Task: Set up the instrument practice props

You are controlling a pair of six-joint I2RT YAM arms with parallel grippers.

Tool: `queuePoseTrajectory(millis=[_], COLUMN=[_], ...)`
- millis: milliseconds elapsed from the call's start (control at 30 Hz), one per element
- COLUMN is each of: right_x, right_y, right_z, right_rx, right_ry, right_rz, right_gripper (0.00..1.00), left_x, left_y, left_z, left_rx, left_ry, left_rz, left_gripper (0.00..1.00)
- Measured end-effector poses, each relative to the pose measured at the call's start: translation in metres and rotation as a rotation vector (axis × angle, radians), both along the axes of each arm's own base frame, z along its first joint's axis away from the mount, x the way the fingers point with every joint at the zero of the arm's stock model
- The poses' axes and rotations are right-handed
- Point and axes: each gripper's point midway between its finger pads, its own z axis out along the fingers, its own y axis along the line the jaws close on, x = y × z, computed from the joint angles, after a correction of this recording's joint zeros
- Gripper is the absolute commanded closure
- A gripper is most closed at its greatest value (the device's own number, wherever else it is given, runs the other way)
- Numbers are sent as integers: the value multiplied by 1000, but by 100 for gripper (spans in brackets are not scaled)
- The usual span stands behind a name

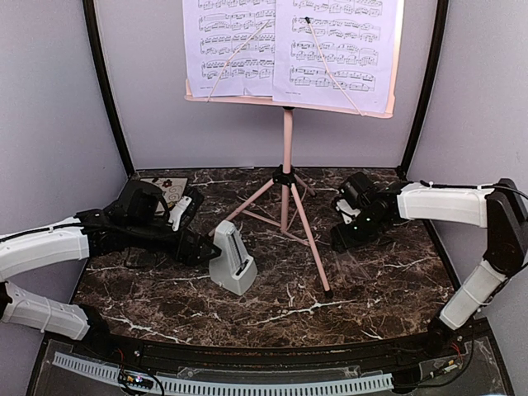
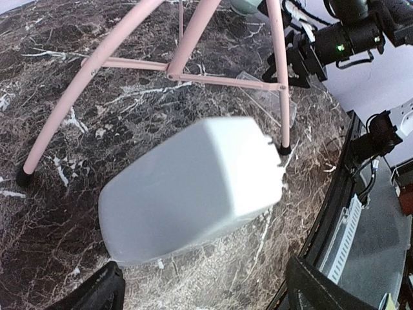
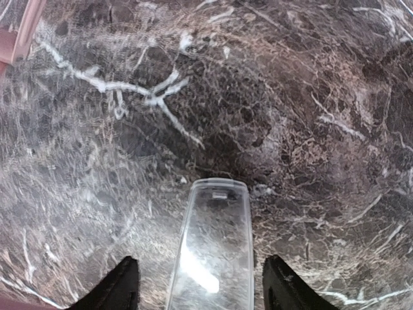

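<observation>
Jaws spread on the left gripper (image 1: 196, 246), the grey metronome (image 1: 232, 262) standing free at its three o'clock. Right gripper (image 1: 346, 235) jaws spread too, straddling the clear cover (image 3: 213, 252), flat on the surface (image 3: 290, 97), untouched. It looks light, slick, brittle: I'd pinch its long edges low and gently.

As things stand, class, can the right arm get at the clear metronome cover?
Probably yes: the clear cover lies on the marble tabletop between the right end effector's open fingers, nothing covering it.
</observation>
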Motion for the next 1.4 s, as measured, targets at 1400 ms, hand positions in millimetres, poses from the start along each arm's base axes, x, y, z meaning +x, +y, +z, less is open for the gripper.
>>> queuePoseTrajectory(millis=[1400], right_x=[-66], right_y=[147], right_z=[122], right_rx=[456], right_ry=[-297], right_rz=[415], right_gripper=[30], left_x=[43], left_y=[63], left_z=[-70], left_rx=[168], left_ry=[94], left_rz=[322], left_gripper=[17])
